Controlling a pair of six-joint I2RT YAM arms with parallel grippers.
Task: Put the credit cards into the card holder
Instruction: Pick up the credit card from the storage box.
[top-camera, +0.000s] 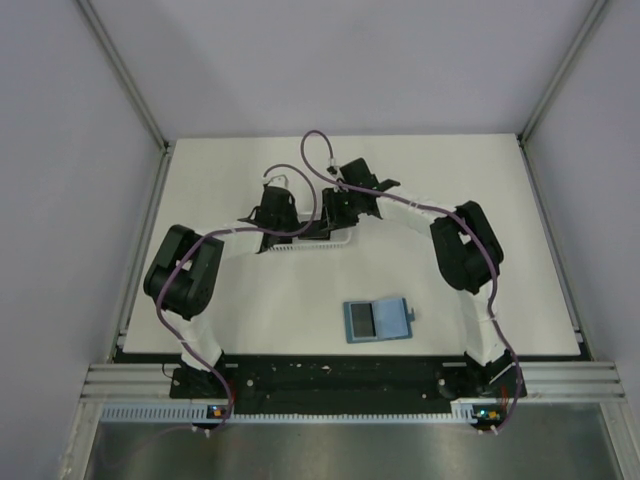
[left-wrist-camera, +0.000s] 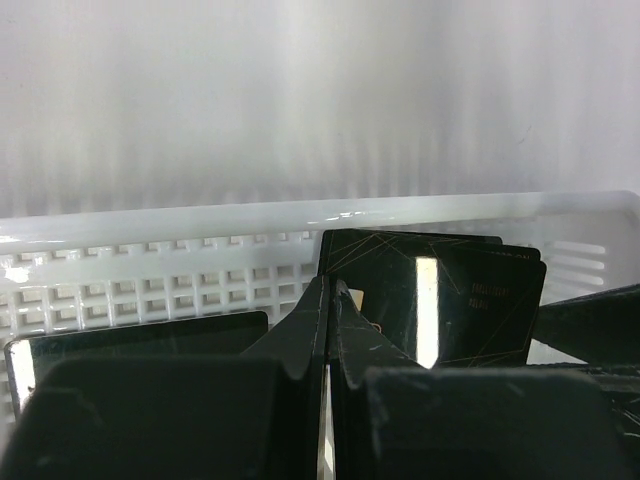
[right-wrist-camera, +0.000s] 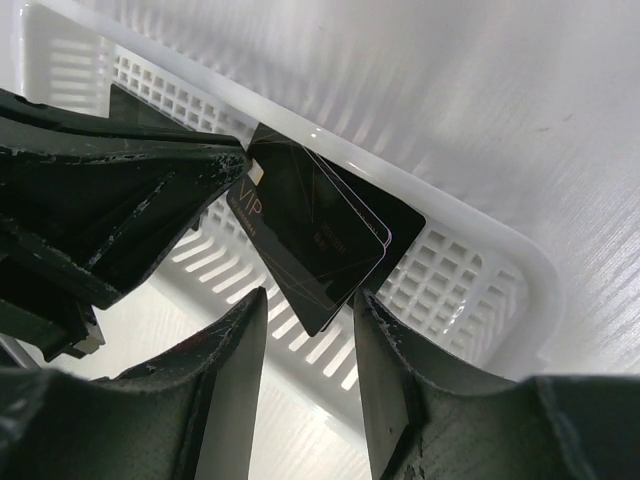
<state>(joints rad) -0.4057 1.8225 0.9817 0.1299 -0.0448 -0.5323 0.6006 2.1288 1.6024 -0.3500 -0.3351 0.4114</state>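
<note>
Nearest to my bases, the small teal-blue soft card holder (top-camera: 392, 320) lies flat on the white counter (top-camera: 250, 310). It is a little toward my right side and well apart from both pincers. A dark rectangle (top-camera: 360, 320) covers its left part; I cannot tell if this is a card.

Farther away, both my arms reach to the long white plastic basket (top-camera: 318, 243) with lattice walls. My left pincer (left-wrist-camera: 330, 300) is pressed together over it and pinches the thin black credit cards (right-wrist-camera: 300, 235) at one upper corner, just beside the pale chip. The cards stand tilted, with one corner pointing down. At least two of them sit slightly shifted, one behind the other, and the front one carries the letters VIP.

My right pincer (right-wrist-camera: 310, 310) is spread. The lowest corner of the cards hangs between its two fingers, and I cannot tell if it touches them. Behind the cards rises the far wall of the basket.
</note>
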